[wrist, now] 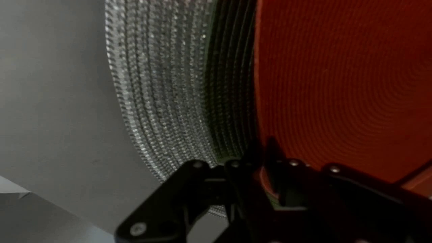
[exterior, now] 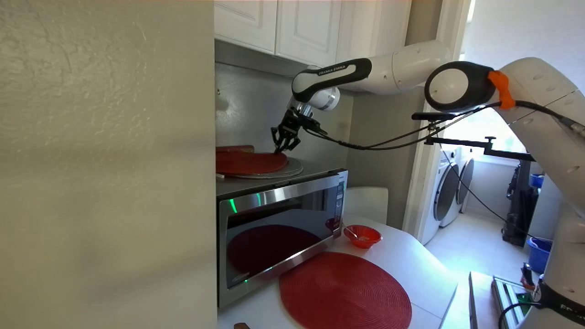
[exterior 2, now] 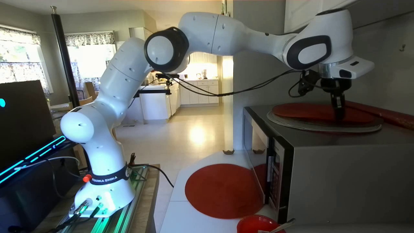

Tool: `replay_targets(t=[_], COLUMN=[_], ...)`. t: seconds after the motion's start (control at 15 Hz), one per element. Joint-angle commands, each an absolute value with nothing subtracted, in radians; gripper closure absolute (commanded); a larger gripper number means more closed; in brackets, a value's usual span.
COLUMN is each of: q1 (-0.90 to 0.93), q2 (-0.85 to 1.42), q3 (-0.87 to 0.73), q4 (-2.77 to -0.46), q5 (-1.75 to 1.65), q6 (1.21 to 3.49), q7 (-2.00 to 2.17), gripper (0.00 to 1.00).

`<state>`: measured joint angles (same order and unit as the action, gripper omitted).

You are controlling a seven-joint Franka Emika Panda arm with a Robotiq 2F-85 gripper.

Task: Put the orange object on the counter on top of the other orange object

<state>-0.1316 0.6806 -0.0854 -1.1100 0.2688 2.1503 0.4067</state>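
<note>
Upper mat (wrist: 337, 84): red-orange, upper right of wrist view, over silver mat (wrist: 158, 74) on microwave (exterior 2: 349, 181).
Gripper (wrist: 263, 146): fingers together, clamped on upper mat's rim.
Counter mat (exterior 2: 223, 191): matching, flat on white counter (exterior 2: 180, 216), lower centre in both exterior views.

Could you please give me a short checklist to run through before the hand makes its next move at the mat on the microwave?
1. The hand is at the rim of the upper mat: ok, it straddles the edge in the wrist view.
2. Grip is secure: cannot tell; the tips are close together, but a firm pinch isn't clear.
3. The dark mat beneath is not caught: cannot tell.
4. The lower mat lies flat on the counter: ok.
5. The bowl is well away from the lower mat: not ok, it stands close beside it.
</note>
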Motion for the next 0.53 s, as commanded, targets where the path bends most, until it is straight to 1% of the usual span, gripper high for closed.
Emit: replay_targets(t=[0.0, 0.47], q1=[-0.128, -0.12], q2=[0.487, 0.217], q3=[-0.095, -0.138], q4=[-1.337, -1.639], q5=[0.26, 0.131], q6=[2.087, 1.887], q7=[0.394, 0.305], gripper=[0.98, 0.98])
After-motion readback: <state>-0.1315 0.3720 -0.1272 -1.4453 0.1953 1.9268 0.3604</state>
